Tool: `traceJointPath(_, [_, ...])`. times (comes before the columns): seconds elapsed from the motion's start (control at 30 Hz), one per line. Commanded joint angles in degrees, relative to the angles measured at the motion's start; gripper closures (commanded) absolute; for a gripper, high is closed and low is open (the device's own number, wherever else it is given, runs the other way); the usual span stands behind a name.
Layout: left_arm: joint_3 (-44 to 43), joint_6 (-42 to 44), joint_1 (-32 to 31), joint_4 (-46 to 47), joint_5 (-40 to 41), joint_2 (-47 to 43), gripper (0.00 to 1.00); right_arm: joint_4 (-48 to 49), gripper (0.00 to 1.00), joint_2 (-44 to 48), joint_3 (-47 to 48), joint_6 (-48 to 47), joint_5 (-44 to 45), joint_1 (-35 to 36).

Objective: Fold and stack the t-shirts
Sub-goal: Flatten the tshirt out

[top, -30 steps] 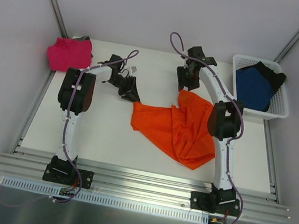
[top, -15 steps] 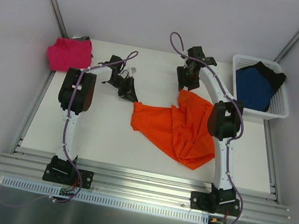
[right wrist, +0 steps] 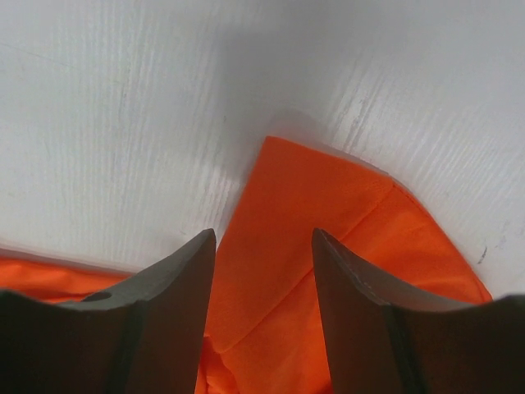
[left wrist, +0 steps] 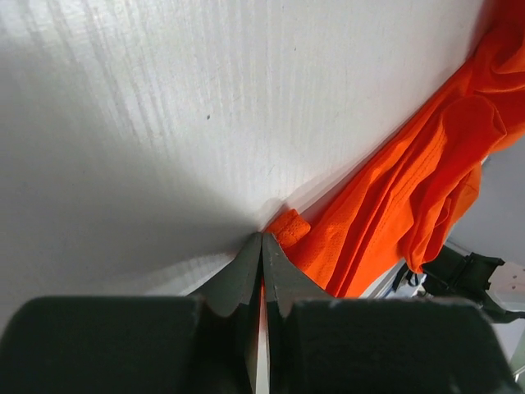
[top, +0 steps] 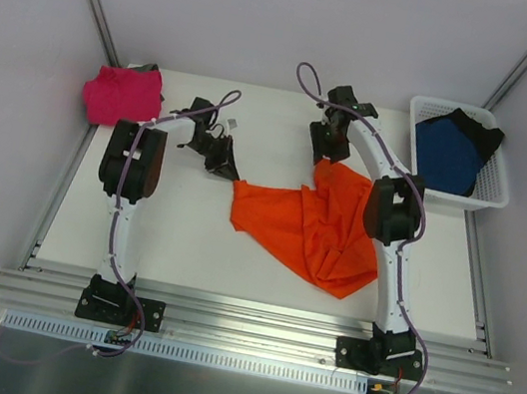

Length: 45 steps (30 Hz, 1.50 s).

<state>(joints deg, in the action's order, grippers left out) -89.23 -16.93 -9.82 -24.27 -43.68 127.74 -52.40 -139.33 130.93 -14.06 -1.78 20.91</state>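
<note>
My left gripper (top: 231,165) is clenched on the left corner of the orange t-shirt (top: 304,229), which lies crumpled at frame centre on the table (top: 167,231). My right gripper (top: 327,152) is released, jaws apart over the shirt's upper corner, grasping nothing.

Status: the magenta t-shirt (top: 121,95) sits bundled at upper left, apparently the start of the stack. The blue t-shirt (top: 448,152) and black t-shirt (top: 480,122) wait in the basket (top: 491,200) at upper right.

Judgement: orange is not yet folded; most work remains.

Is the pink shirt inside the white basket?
No, the pink shirt sits on the table's far left corner, while the basket holds a blue shirt.
</note>
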Motion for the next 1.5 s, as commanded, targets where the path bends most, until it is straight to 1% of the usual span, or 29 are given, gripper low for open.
traceJointPath(0.0, [1.3,1.2,0.8,-0.7,1.6,-5.0,1.00,-0.4,0.46,-1.6,2.6,-1.2,1.4,0.3])
traceJointPath(0.13, [1.9,1.2,0.9,-0.7,2.0,-6.5,1.00,-0.3,0.46,-3.2,2.5,-1.8,1.3,0.1])
traceJointPath(0.2, [2.1,1.2,0.9,-0.7,2.2,-7.2,1.00,-0.3,0.46,-3.8,2.7,-2.1,3.6,0.1])
traceJointPath(0.3, [2.8,1.2,0.9,-0.7,2.4,-8.1,1.00,-0.2,0.56,-4.8,3.0,-2.9,4.2,0.1])
traceJointPath(0.33, [2.9,1.2,0.9,-0.7,2.5,-8.3,1.00,-0.2,0.63,-4.9,3.2,-2.9,4.3,0.1])
traceJointPath(0.4, [3.4,1.3,0.9,-0.7,2.8,-8.8,1.00,0.1,0.75,-4.8,3.4,-3.1,5.9,0.1])
traceJointPath(0.43, [3.4,1.3,0.9,-0.7,2.9,-8.9,1.00,0.2,0.86,-4.6,3.8,-3.5,6.3,0.1])
traceJointPath(0.53, [3.1,1.2,1.2,-0.7,3.0,-9.2,1.00,0.5,0.99,-3.1,4.1,-4.3,7.9,-0.1])
traceJointPath(0.7, [-0.1,1.6,2.9,-1.2,4.5,-10.1,1.00,1.6,1.00,2.0,6.3,-4.9,9.8,-1.0])
traceJointPath(0.83, [-4.9,2.2,4.9,-2.0,6.4,-11.2,1.00,2.7,0.99,7.5,7.6,-5.9,11.6,-1.8])
traceJointPath(1.0, [-9.3,2.8,8.0,-2.1,9.1,-13.7,1.00,3.3,0.99,15.4,5.0,-8.4,13.9,-2.7])
traceJointPath(1.03, [-11.3,2.8,8.2,-2.1,9.7,-14.2,1.00,3.5,0.99,18.2,4.6,-8.9,15.0,-2.7])
traceJointPath(1.1, [-13.6,3.0,9.2,-2.0,10.2,-14.9,1.00,4.0,1.00,20.6,3.5,-10.4,16.0,-2.7])
traceJointPath(1.13, [-15.7,3.3,9.4,-2.0,10.6,-15.8,1.00,4.4,0.99,22.9,3.4,-10.8,17.1,-2.8])
traceJointPath(1.23, [-19.4,3.4,9.5,-1.9,10.8,-18.1,1.00,4.8,0.99,26.2,2.4,-12.1,18.7,-2.6])
traceJointPath(1.3, [-20.3,3.4,9.5,-1.7,10.5,-19.9,1.00,4.4,1.00,30.0,1.2,-12.1,18.3,-2.4])
traceJointPath(1.33, [-20.5,2.7,9.5,-1.7,10.5,-22.0,1.00,3.3,1.00,31.3,-1.0,-11.3,17.2,-2.4])
traceJointPath(1.37, [-20.1,2.3,9.5,-1.6,10.5,-23.2,1.00,2.5,0.99,34.8,-2.4,-10.8,16.1,-2.2])
traceJointPath(1.47, [-16.6,0.9,9.5,-1.6,10.0,-29.4,1.00,-0.4,0.99,40.7,-10.7,-7.9,12.0,-1.9])
